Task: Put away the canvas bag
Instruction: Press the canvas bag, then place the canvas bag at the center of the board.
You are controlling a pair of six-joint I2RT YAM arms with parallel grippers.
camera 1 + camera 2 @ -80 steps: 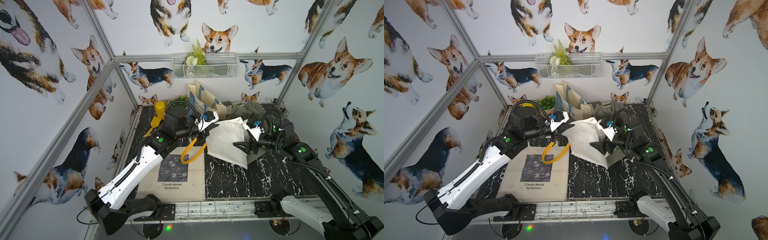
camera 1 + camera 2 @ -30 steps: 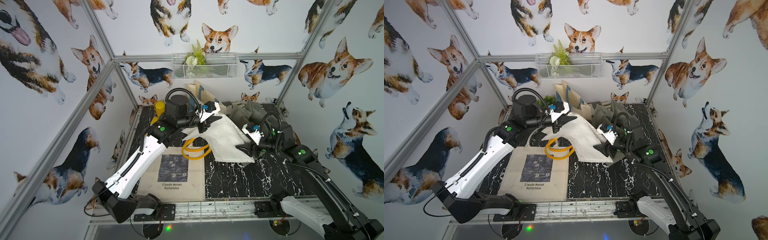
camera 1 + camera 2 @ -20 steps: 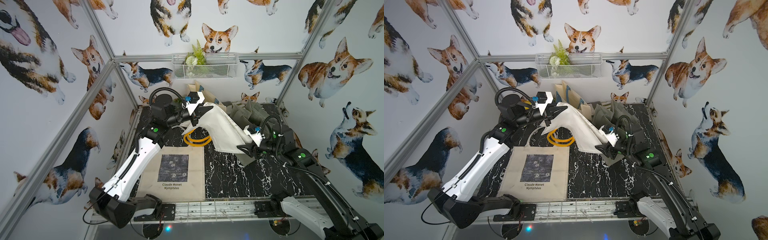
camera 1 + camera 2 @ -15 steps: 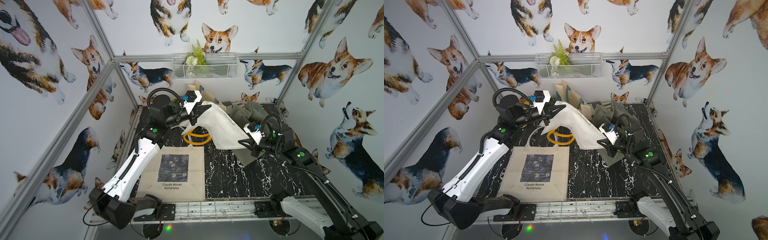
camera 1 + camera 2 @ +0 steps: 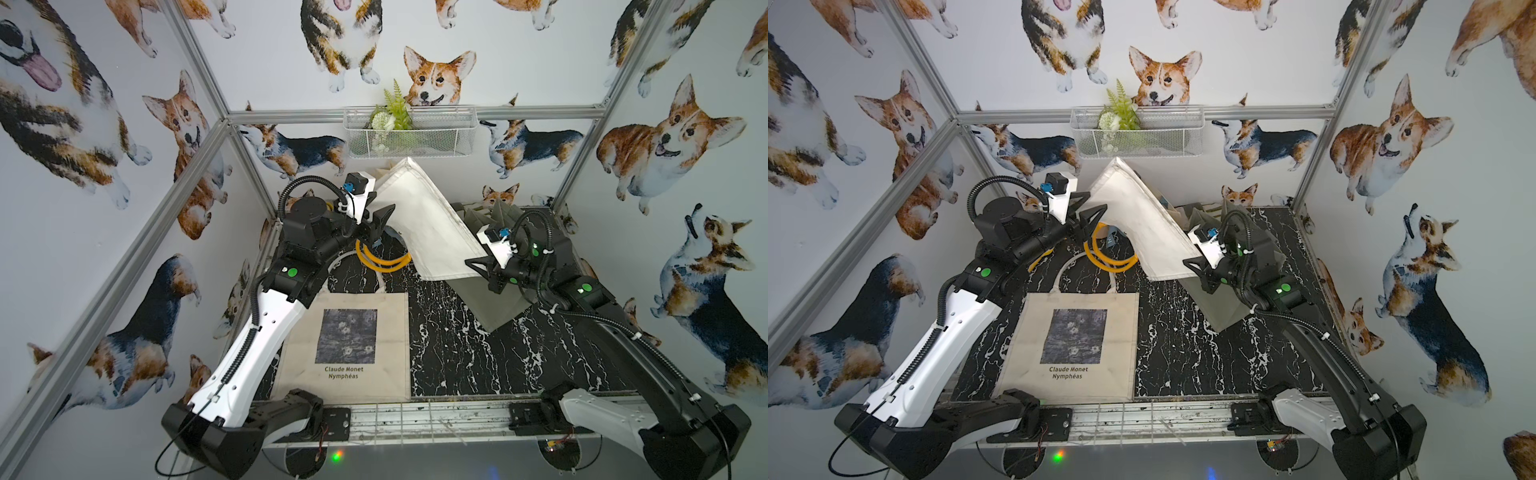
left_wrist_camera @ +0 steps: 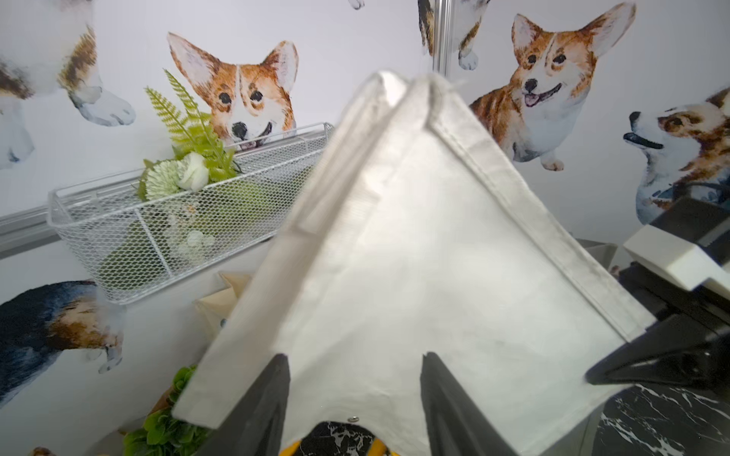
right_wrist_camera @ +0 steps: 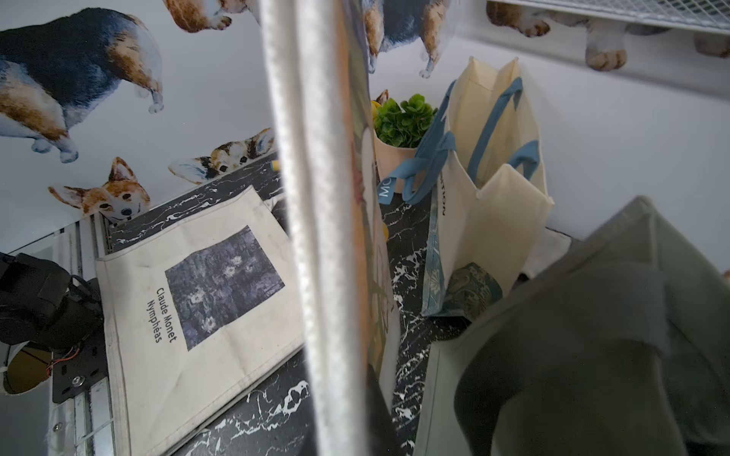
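Canvas bag (image 5: 424, 224) pinched by right gripper (image 5: 473, 266); left gripper (image 5: 380, 222) jaws parted.

I have the canvas bag (image 5: 428, 224) up off the surface (image 5: 457, 353) toward the back. It slants from just below the wire basket (image 5: 409, 133) on the rear wall down to my right pincer (image 5: 478, 268), with my left pincer (image 5: 380, 224) at its left edge. The printed tote (image 5: 345, 340) lies flat at front left, a folded bag (image 5: 494, 307) lies on the right under my right pincer, and behind the raised bag a handled bag (image 7: 486, 189) stands with a potted plant (image 7: 403, 122) beside it.
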